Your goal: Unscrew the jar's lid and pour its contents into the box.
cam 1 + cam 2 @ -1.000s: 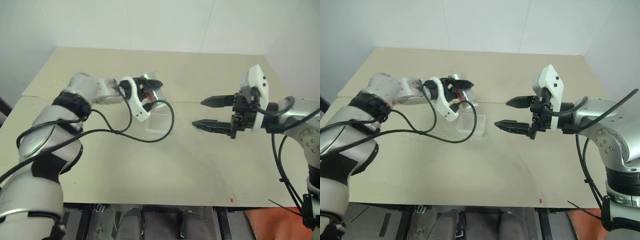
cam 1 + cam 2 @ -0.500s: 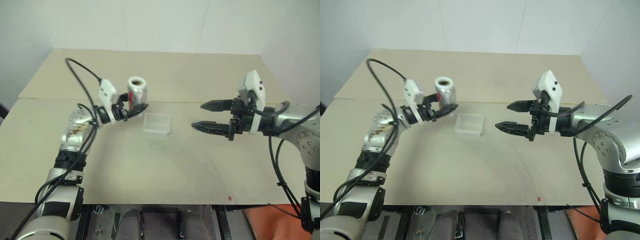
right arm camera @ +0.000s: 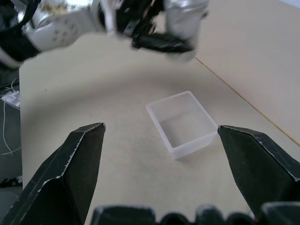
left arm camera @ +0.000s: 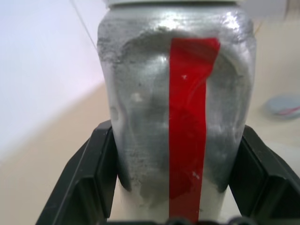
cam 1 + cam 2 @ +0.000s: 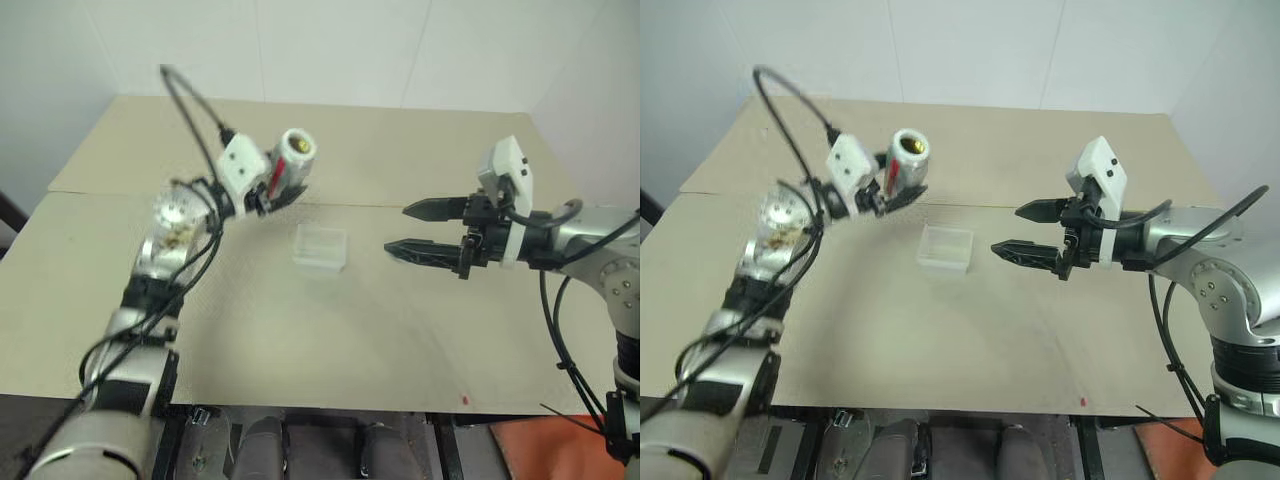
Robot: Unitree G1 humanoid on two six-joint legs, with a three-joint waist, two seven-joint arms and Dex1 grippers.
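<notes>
Left end effector [image 5: 272, 185] clenched on the jar [image 5: 290, 160], gripping low on the body, red stripe facing the wrist camera. Jar held up off the tabletop [image 5: 400, 330], leaning only slightly with the mouth open; a yellowish bit of the contents [image 5: 912, 146] visible just inside. Grey disc on the tabletop in the left wrist view, probably the lid [image 4: 283, 105], can't confirm. Right end effector [image 5: 397, 229] released, empty, level, aimed at the box [image 5: 320, 247]. Box sits on the tabletop between the two arms, looks empty.

Risks:
- Mouth not over the box; jar up and off to the robot's left of it. Tipping it before lining up = contents land on the tabletop.
- Pouring from this height: tiny bit likely to bounce out of a shallow tray.
- Box light, unrestrained; a nudge from the right fingers would slide it out from under the pour.
- Jar wall dented and slick, so could twist or slip in the grip during the tip.
</notes>
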